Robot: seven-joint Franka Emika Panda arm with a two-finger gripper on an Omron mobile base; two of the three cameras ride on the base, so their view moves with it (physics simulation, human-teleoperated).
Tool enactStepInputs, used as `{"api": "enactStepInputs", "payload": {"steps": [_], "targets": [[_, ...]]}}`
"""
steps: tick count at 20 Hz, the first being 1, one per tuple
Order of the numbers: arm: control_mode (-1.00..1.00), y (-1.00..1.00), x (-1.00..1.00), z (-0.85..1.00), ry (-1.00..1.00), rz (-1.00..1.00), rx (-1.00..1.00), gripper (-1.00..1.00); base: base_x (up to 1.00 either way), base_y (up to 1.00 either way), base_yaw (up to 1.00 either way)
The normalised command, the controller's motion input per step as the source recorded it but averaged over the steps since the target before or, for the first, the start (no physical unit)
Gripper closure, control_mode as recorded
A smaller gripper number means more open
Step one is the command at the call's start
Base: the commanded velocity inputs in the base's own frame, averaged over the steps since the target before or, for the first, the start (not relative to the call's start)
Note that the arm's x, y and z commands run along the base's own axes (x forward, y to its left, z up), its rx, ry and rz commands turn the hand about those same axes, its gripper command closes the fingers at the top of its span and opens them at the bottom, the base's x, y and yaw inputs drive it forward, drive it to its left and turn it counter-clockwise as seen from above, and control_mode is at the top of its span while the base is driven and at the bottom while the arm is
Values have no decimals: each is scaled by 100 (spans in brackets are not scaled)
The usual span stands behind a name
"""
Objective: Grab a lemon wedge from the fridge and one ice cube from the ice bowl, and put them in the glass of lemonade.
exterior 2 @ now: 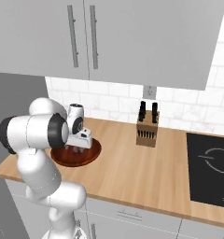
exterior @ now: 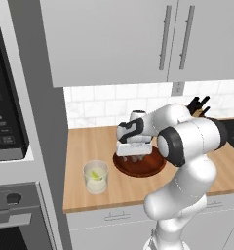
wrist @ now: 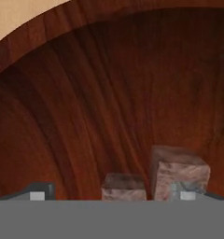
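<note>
Hovering low over the ice bowl (exterior: 141, 166), the gripper (exterior: 134, 157) points down, its fingertips inside the rim. Fingers: spread wide, holding nothing.

Edges and room: the bowl sits on the wooden counter (exterior: 89, 146), roughly midway between the tiled backsplash (exterior: 104, 105) and the front edge. Bare wood lies open behind and to the right of the bowl. Wall cupboards (exterior: 109, 39) hang well above the arm. A knife block (exterior 2: 148, 132) stands well apart to the right; a dark cooktop (exterior 2: 209, 165) lies further right.

Task items: two ice cubes show in the hand view, a smaller ice cube (wrist: 123, 187) between the fingertips and a larger ice cube (wrist: 178, 172) just beside the right-hand tip. The glass of lemonade (exterior: 96, 177) stands near the bowl's left side, apart from it, close to the front edge, with a lemon wedge (exterior: 96, 173) inside.

Hidden or unclear: the fingertips are cut off at the hand view's bottom; contact with either cube cannot be told. The arm covers part of the bowl in both base views.
</note>
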Motion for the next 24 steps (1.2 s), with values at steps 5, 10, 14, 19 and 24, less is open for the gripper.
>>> {"api": "enactStepInputs", "payload": {"steps": [5,10,14,19,24], "targets": [[-100,0,13,0,-4,0,0,-100,0,0,0],[-100,0,0,0,0,0,0,-100,0,0,0],[-100,0,0,0,-3,0,0,-100,0,0,0],[-100,0,0,0,-5,0,0,-100,0,0,0],[-100,0,0,0,-5,0,0,-100,0,0,0]]}}
